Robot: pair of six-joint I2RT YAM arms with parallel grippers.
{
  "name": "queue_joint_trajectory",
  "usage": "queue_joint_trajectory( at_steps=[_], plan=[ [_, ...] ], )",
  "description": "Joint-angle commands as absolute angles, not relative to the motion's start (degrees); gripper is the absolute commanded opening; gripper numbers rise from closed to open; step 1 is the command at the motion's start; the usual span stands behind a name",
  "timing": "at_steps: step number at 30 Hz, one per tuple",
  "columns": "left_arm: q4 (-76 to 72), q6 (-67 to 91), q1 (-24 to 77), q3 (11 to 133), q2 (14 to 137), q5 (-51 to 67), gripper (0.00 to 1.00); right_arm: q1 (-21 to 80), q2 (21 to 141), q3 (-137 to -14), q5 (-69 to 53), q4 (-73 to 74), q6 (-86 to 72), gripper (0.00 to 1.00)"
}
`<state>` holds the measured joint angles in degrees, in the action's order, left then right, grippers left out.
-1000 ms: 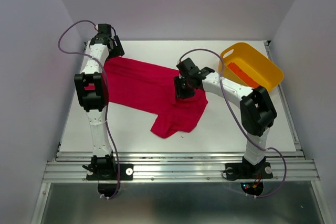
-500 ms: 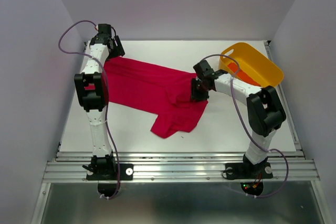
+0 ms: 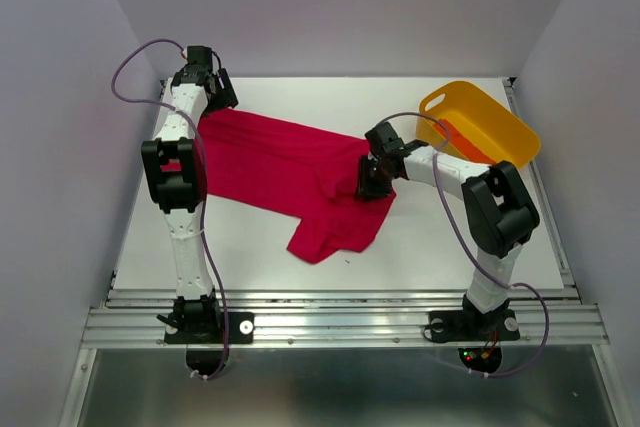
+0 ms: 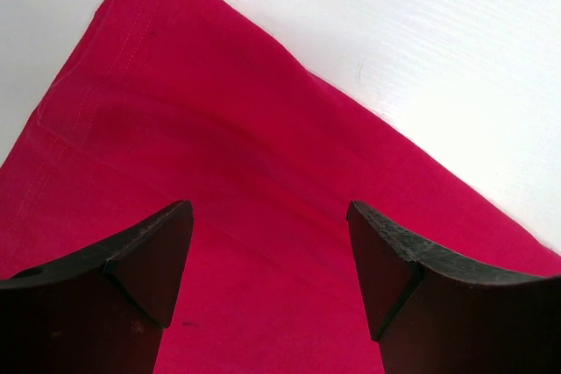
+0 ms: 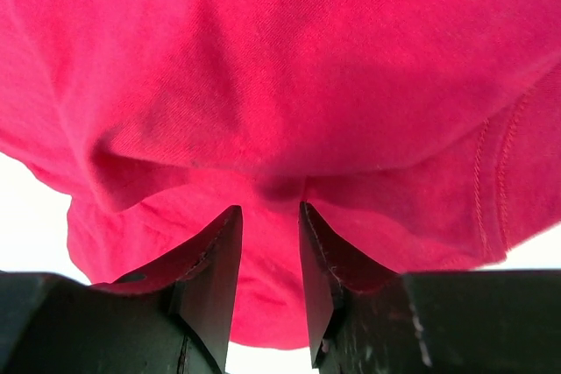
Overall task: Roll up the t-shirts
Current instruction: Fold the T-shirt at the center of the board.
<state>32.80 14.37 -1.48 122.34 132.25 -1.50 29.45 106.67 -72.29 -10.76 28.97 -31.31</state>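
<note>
Flattening step: the crimson t-shirt [image 3: 285, 162] lies mid-bench [image 3: 460, 237]. The right pincer [image 5: 270, 209] is closing over its three-o'clock fold, and the left pincer [image 4: 270, 206] is released over the ten-o'clock corner. Next, likely pull toward three o'clock to smooth it.

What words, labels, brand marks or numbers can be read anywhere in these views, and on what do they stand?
No text can be read in any view.
crimson t-shirt: plain cloth, with no print or tag showing in the top view or either wrist view.
yellow basket: no marking visible.
orange bundle in the basket: plain.
small board at the right arm's base: lit dots only; any print is too small to read.
</note>
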Motion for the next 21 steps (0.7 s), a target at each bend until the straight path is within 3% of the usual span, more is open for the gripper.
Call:
queue_joint_trajectory(
  at_steps=[1,6,12,21],
  plan=[
    [32.3,13.8,-1.1,121.9,127.4,-1.0,0.82,29.7,108.6,-73.0,-12.3,25.9,-31.5,0.37],
    [32.4,13.8,-1.0,121.9,127.6,-0.9,0.82,29.7,109.5,-73.0,-12.0,25.6,-31.6,0.34],
    [32.6,13.7,-0.9,122.3,127.6,-0.9,0.82,29.7,108.3,-72.8,-10.4,25.7,-31.8,0.01],
    [32.9,13.6,-0.9,122.7,127.4,-1.0,0.82,29.7,100.8,-71.3,-8.3,28.7,-31.6,0.01]
  ],
)
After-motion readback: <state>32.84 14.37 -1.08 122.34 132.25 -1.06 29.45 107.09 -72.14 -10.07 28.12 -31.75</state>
